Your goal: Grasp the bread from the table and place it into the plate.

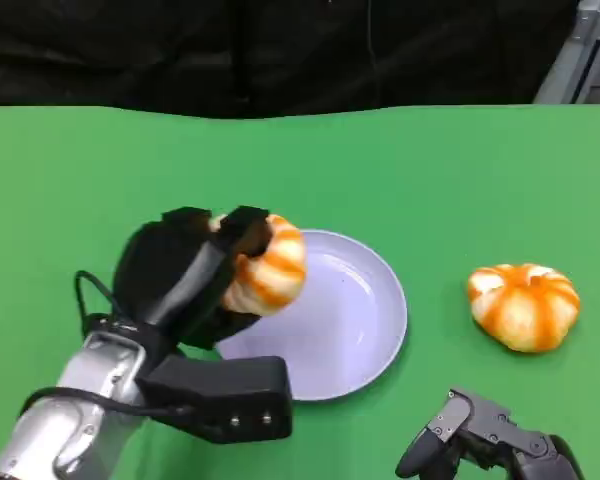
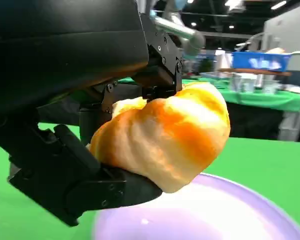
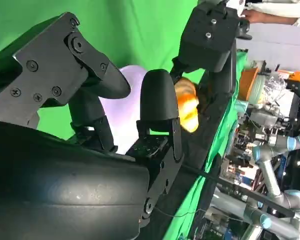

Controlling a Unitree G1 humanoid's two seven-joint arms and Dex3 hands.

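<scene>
The right hand (image 1: pixel 485 440) is held raised above the near edge of the green table (image 1: pixel 460 180), its fingers apart and holding nothing. The left hand (image 1: pixel 195 275) is gripping the bread (image 1: pixel 270 265) between its fingers, lifted over the left rim of the pale purple plate (image 1: pixel 365 320). A second orange-striped bun (image 1: pixel 523 305) is sitting on the table to the right of the plate, well apart from it. No writing can be read anywhere. Behind the table a black curtain (image 1: pixel 280 50) is hanging.
</scene>
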